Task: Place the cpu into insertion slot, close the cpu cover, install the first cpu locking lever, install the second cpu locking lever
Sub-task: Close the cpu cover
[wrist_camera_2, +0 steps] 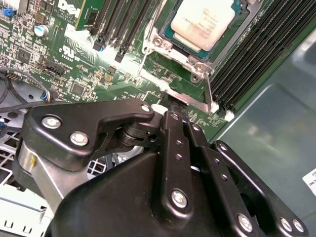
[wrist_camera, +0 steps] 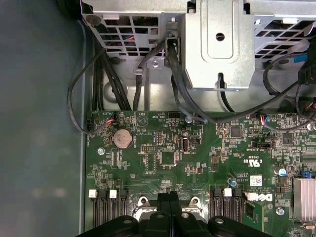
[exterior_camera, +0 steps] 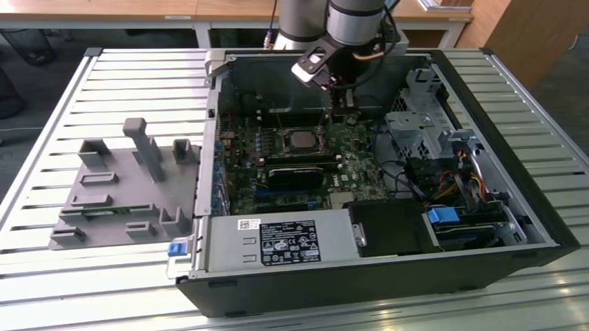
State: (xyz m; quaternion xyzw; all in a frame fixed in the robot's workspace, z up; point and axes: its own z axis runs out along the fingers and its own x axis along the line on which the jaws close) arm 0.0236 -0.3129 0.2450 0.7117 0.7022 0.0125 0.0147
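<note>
The cpu (exterior_camera: 301, 140) sits in its socket on the motherboard (exterior_camera: 354, 165), near the centre of the exterior view. The cpu cover (wrist_camera_2: 195, 61) lies closed around it (grey top showing through the window). The gripper (exterior_camera: 337, 105) hangs just above it in the frame and slightly toward the exterior view's right. It is clenched, with its fingertips (wrist_camera_2: 173, 104) pressed together at the cover's edge.

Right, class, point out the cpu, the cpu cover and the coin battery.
cpu (wrist_camera_2: 205, 22), second wrist view, its pale metal top.
cpu cover (wrist_camera_2: 183, 54), second wrist view, silvery frame edge.
coin battery (wrist_camera: 122, 138), first wrist view, its round face.
</note>
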